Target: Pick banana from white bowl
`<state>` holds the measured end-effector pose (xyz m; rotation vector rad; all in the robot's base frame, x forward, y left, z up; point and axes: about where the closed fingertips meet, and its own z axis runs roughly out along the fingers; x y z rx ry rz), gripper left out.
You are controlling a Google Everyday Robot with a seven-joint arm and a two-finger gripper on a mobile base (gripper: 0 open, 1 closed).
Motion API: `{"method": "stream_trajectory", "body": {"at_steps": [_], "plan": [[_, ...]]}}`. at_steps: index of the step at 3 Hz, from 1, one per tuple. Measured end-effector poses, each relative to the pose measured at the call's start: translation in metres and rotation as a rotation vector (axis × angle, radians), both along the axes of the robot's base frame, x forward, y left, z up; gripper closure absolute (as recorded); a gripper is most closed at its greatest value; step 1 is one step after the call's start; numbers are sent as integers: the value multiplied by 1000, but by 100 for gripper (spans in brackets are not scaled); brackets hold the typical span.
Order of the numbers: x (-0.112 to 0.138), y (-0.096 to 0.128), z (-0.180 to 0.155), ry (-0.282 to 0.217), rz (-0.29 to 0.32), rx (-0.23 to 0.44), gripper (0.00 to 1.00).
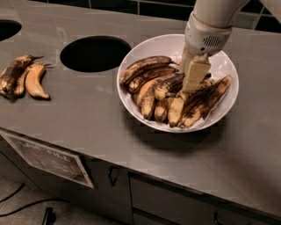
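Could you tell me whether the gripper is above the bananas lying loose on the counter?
No, the gripper is down among the bananas in the white bowl, well away from the loose bananas on the counter.

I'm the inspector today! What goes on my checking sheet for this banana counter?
Surface: grey counter with two round holes.
Job's things: white bowl holding overripe bananas.
Clutter: loose bananas at the counter's left end.
Grippers: gripper down inside the bowl, among the bananas.
Cables: dark cable on the floor, lower left.
Surroundings: cabinets below, with a paper sign; dark tiles behind.
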<state>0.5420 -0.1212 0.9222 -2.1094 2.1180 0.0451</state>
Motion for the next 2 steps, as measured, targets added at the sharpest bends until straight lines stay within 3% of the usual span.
{"method": "stream_trajectory", "body": {"at_steps": [1, 2], "plan": [[0, 0, 1, 2, -2, 0, 95], [-1, 0, 10, -17, -7, 14, 100]]}}
